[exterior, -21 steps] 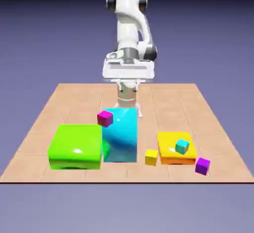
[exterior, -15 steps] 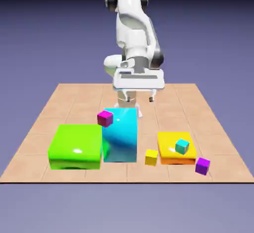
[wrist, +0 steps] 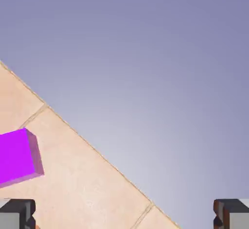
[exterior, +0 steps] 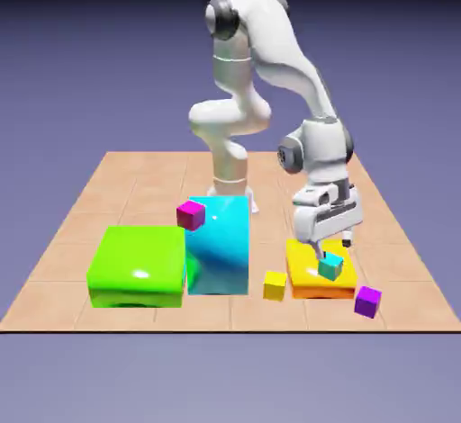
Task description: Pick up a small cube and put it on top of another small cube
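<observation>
The end effector (exterior: 330, 249) is seen spread wide and empty, pointed down over the yellow block (exterior: 306, 266) at the exterior view's lower right. The arm (exterior: 288, 61) is bent forward above it. The purple cube (exterior: 367, 301) lies on the bench (exterior: 126, 178) near the front edge, right of the block.
</observation>
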Controlling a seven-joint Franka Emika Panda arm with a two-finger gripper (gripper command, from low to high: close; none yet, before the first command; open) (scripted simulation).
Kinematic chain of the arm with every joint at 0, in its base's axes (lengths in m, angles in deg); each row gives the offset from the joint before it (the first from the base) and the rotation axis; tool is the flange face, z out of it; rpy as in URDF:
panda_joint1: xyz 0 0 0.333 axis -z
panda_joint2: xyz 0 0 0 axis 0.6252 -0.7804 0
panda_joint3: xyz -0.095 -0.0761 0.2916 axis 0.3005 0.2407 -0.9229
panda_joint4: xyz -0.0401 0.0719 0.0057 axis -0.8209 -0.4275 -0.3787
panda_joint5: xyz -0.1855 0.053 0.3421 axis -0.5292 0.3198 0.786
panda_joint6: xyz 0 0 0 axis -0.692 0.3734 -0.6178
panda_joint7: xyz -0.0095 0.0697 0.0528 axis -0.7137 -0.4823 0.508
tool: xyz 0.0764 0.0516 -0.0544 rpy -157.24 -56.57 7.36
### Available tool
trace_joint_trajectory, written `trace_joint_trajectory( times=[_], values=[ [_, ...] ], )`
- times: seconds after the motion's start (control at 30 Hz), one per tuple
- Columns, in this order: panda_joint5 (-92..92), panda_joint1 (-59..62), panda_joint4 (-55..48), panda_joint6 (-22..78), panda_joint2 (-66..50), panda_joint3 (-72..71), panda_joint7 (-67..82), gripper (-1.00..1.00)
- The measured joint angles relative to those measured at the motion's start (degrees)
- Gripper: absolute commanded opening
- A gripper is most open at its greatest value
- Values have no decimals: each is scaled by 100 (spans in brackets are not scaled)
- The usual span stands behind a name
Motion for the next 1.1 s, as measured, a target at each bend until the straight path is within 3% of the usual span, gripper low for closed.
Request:
trace_joint_trajectory(
  times=[0.23, 0.37, 0.4, 0.63, 1.1],
  values=[
    [-85, -446, -718, 325, -1202, -241, 416, 0],
    [-238, -668, -1026, -202, -2031, -9, 309, 0],
    [-276, -723, -1102, -333, -2237, 48, 283, -100],
    [-85, -445, -717, 328, -1200, -242, 416, -100],
    [571, 1738, 200, 2443, 1707, 472, 2442, -100]
  ],
)
